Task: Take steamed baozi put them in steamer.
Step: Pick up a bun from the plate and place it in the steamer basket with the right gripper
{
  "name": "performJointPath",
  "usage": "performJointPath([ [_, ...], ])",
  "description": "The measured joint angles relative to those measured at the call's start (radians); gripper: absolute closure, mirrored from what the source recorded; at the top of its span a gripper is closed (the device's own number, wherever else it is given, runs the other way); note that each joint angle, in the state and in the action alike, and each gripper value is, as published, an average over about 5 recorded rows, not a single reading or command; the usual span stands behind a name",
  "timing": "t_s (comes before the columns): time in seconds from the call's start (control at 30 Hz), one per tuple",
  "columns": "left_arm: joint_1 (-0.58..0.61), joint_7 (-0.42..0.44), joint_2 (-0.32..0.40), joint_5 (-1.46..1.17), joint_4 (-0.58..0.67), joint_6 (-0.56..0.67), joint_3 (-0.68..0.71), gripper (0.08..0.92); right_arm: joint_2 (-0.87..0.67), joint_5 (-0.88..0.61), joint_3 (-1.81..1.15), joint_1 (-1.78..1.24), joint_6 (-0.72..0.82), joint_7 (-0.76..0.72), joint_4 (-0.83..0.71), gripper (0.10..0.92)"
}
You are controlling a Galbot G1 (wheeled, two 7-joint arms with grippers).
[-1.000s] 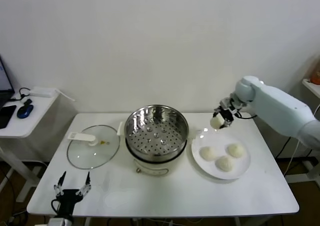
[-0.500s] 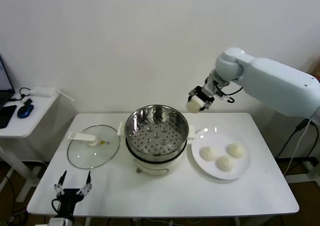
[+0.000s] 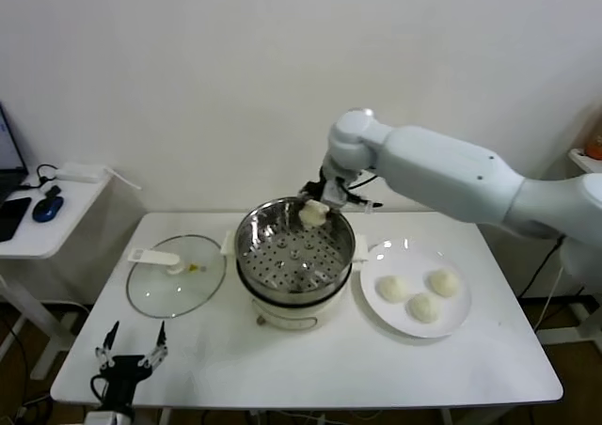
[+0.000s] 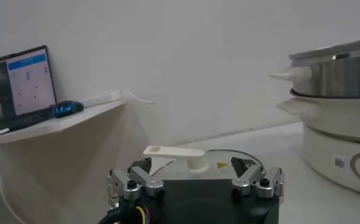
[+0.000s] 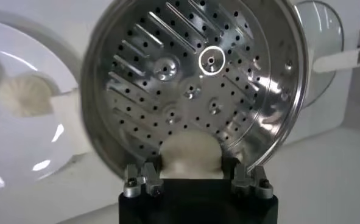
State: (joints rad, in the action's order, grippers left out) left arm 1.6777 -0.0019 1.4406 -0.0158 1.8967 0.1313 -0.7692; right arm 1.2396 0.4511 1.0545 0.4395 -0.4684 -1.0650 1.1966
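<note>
One steamed baozi (image 3: 312, 214) (image 5: 190, 152), a cream-white bun, hangs over the far side of the steamer (image 3: 259, 228), and my right gripper (image 3: 317, 206) (image 5: 190, 165) is shut on it. In the right wrist view the steamer's perforated tray (image 5: 192, 73) lies straight below the bun, bare. Three more baozi (image 3: 392, 288) (image 3: 442, 282) (image 3: 423, 306) rest on the white plate (image 3: 374, 303) to the right of the steamer. My left gripper (image 3: 130, 354) (image 4: 190, 165) stands open and idle at the table's front left corner.
The glass lid (image 3: 176, 275) with its white handle (image 4: 173, 154) lies flat to the left of the steamer. A side table (image 3: 38, 232) with a mouse and cables stands further left. The right arm reaches across above the plate.
My right gripper carried the baozi leftward from above the plate to over the steamer's far side. The left arm barely moved.
</note>
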Motion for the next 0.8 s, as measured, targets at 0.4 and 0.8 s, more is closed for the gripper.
performJointPath([
  [0.4, 0.001, 0.000, -0.002, -0.005, 0.001, -0.001, -0.003, 0.177, 0.112, 0.207, -0.071, -0.110, -0.074, 0.024, -0.128, 0.355],
  [0.8, 0.001, -0.003, 0.003, -0.005, -0.009, 0.000, -0.002, 0.177, 0.170, 0.347, -0.137, -0.188, -0.112, 0.038, -0.220, 0.340],
])
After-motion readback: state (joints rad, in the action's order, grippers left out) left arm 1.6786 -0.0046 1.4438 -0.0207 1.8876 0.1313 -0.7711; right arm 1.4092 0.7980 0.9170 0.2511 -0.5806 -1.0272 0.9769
